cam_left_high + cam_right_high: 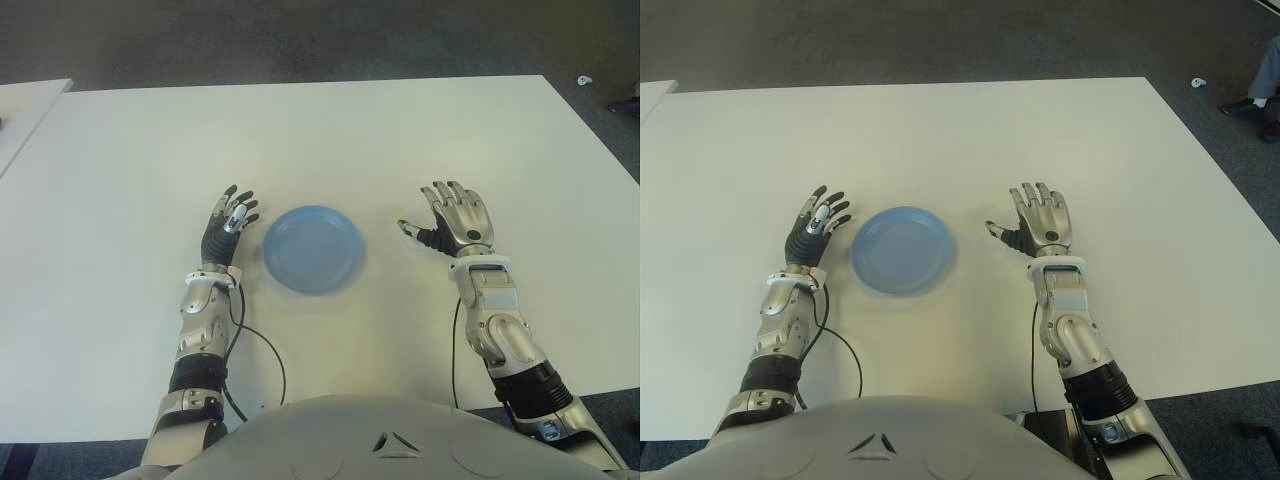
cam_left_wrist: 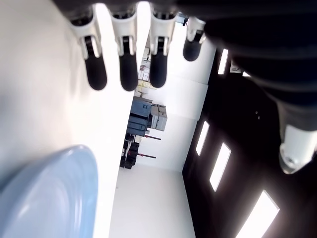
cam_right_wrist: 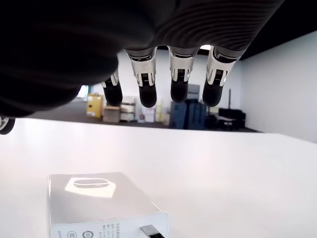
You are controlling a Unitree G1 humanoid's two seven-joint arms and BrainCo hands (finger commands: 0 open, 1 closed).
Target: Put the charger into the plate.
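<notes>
A blue plate [image 1: 312, 250] lies empty on the white table [image 1: 300, 140], between my two hands. The white, box-shaped charger [image 3: 99, 203] shows only in the right wrist view, lying flat on the table beneath my right hand; the eye views do not show it. My right hand [image 1: 458, 218] is just right of the plate, open, with its fingers [image 3: 178, 84] stretched out above the charger and apart from it. My left hand [image 1: 228, 222] shows just left of the plate, fingers spread and holding nothing. The plate's edge [image 2: 49, 198] appears in the left wrist view.
The corner of a second white table [image 1: 25, 105] shows at the far left. Dark carpet runs beyond the far edge, with a small white scrap [image 1: 583, 80] on it. A person's leg and shoe [image 1: 1262, 85] stand at the far right. Thin black cables trail along both forearms.
</notes>
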